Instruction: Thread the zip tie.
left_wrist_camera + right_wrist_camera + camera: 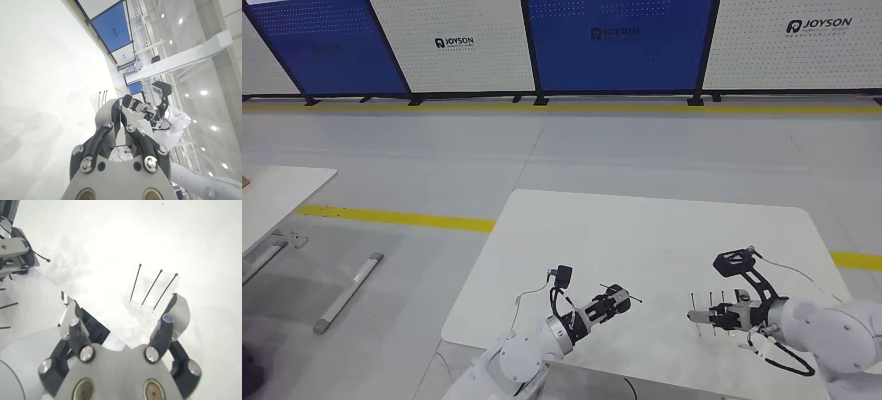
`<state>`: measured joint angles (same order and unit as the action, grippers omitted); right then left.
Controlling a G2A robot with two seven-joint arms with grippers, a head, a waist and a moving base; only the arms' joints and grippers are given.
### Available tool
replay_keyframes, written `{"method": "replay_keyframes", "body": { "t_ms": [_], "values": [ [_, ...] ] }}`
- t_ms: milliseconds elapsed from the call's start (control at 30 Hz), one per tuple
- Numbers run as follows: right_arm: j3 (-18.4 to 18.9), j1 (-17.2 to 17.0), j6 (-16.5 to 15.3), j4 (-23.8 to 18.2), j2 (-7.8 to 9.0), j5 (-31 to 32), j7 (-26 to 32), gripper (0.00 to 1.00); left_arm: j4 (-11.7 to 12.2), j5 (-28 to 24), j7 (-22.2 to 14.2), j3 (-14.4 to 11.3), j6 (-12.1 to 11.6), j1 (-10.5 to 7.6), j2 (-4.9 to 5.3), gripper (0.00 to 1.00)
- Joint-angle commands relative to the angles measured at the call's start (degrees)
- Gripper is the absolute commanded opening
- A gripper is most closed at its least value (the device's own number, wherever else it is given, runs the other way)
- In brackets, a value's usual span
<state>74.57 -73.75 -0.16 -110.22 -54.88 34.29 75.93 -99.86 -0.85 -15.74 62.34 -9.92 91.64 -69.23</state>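
Note:
My left gripper (619, 298) is shut on a black zip tie (636, 298) above the white table's (662, 230) front part. The tie's head (48, 260) sticks out past the left gripper's fingers (28, 255). In the left wrist view the pads (117, 113) are pressed together. Three more black zip ties (152, 287) lie side by side on a clear sheet (170, 279) near the front right. My right gripper (124, 309) hangs open just in front of them, nothing between its fingers. From above, the right gripper (704, 317) partly hides these ties (709, 299).
The table's front edge (56, 285) runs close under both grippers. Left of the table, another white table (272, 195) stands over the grey floor. Blue and white partition panels (622, 40) line the back.

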Motion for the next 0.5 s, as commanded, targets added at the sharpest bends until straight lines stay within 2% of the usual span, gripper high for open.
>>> {"method": "replay_keyframes", "body": {
  "t_ms": [0,67,133,233,333,467],
  "values": [
    [0.00,0.01,0.00,0.00,0.00,0.00,0.01,1.00,0.00,0.00,0.00,0.00,0.00,0.00,0.00,0.00],
    [-0.45,-0.39,-1.22,0.65,-0.08,-2.25,-0.15,1.00,0.00,0.00,0.00,0.00,0.00,0.00,0.00,0.00],
    [-0.08,0.87,-2.63,2.81,-0.01,-4.30,1.15,1.00,0.00,0.00,0.00,0.00,0.00,0.00,0.00,0.00],
    [-1.17,3.81,-1.95,4.45,-0.11,-5.73,3.58,1.00,0.00,0.00,0.00,0.00,0.00,0.00,0.00,0.00],
    [-4.38,7.18,2.37,6.47,-0.22,-3.86,3.71,1.00,0.00,0.00,0.00,0.00,0.00,0.00,0.00,0.00],
    [-10.92,11.90,7.83,10.06,-0.14,-0.47,3.71,1.00,0.00,0.00,0.00,0.00,0.00,0.00,0.00,0.00]
  ]
}}
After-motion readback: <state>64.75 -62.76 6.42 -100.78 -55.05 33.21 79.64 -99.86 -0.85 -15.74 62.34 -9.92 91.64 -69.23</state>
